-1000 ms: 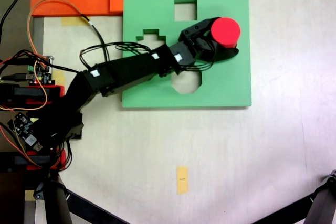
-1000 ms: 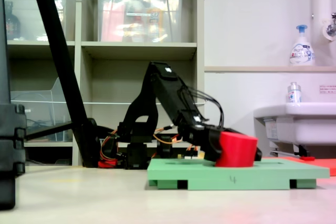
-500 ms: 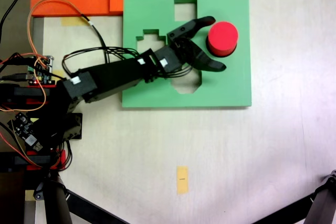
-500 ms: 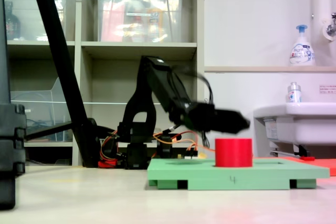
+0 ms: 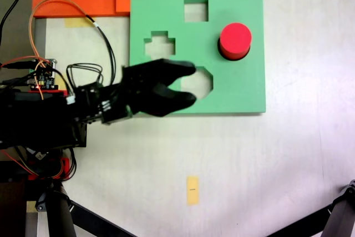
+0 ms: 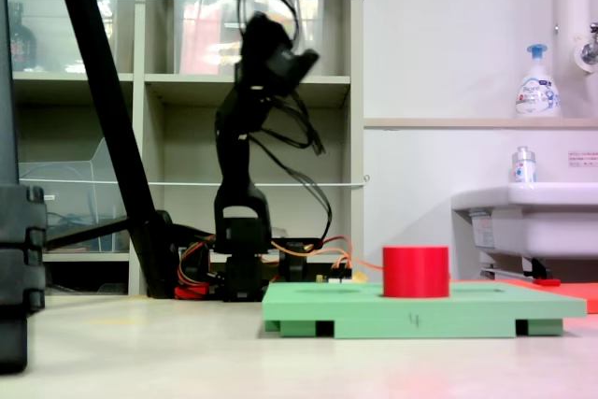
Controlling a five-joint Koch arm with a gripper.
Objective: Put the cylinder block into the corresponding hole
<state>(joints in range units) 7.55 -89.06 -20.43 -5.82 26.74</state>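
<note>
**Red cylinder stands in the round cutout, claw empty and raised**

The short bright red foam cylinder [image 5: 235, 39] stands upright on the square green foam board [image 5: 244, 90], at about 3 o'clock from the board's centre in the first exterior view. It stands in the round hole, whose dark rim shows around its base. In the second exterior view the cylinder [image 6: 416, 272] rises above the board's top. The black gripper [image 5: 188, 84] has its two fingers spread apart and holds nothing; it is high above the board [image 6: 285, 58].
</note>
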